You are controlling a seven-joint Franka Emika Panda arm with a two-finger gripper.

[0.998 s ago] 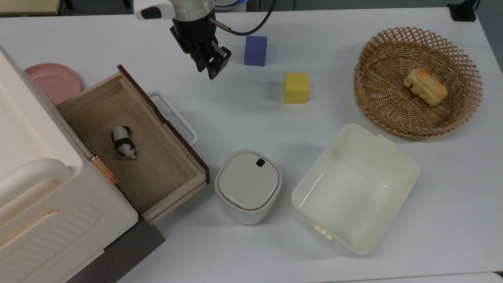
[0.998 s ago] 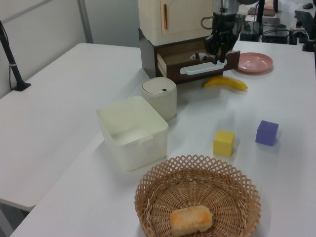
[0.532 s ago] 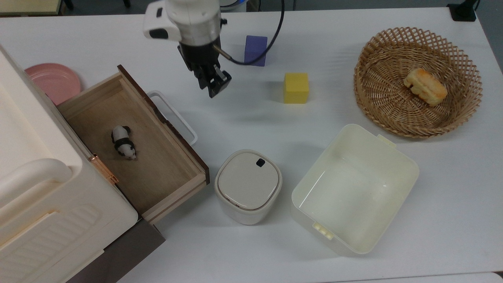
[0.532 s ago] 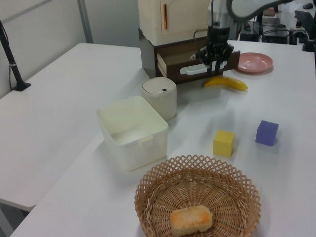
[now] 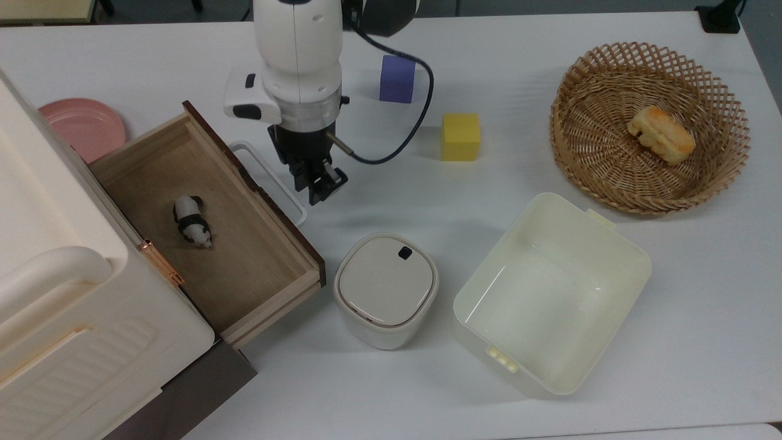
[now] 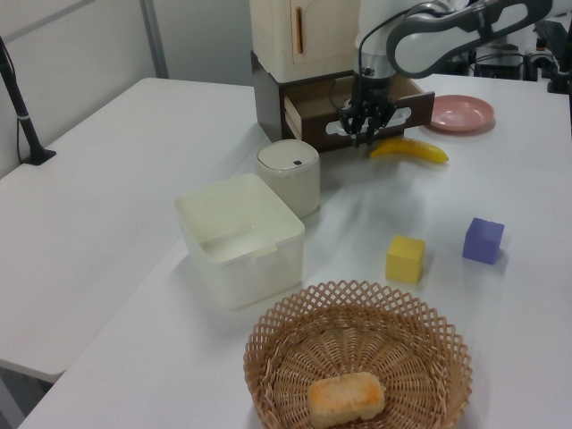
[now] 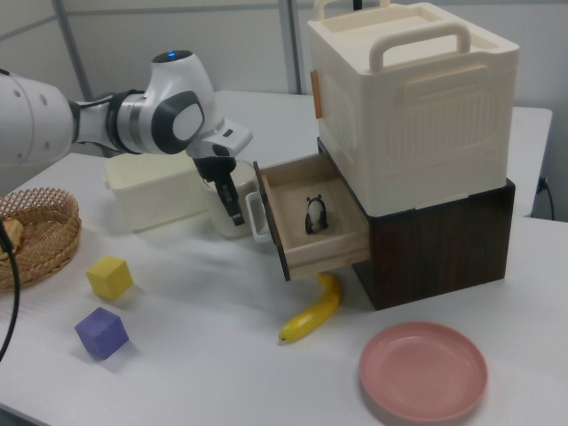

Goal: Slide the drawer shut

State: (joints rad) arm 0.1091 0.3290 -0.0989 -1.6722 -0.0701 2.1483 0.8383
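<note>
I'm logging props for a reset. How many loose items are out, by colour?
Yellow: 2, yellow foam cube, yellow banana
Purple: 1, purple foam cube
Pink: 1, pink round plate
Black-and-white: 1, panda figurine
Orange: 1, bread piece
Total: 6

banana [image 7: 312, 312] partly under drawer [image 7: 306, 213], cabinet [image 5: 55, 293] cut off

arm [image 5: 298, 55]: white shell | silver wrist ring | black end effector [image 5: 317, 186] | black cable [image 5: 391, 131]

Lidded bin [image 5: 386, 290] beside drawer [image 5: 208, 220]
</note>
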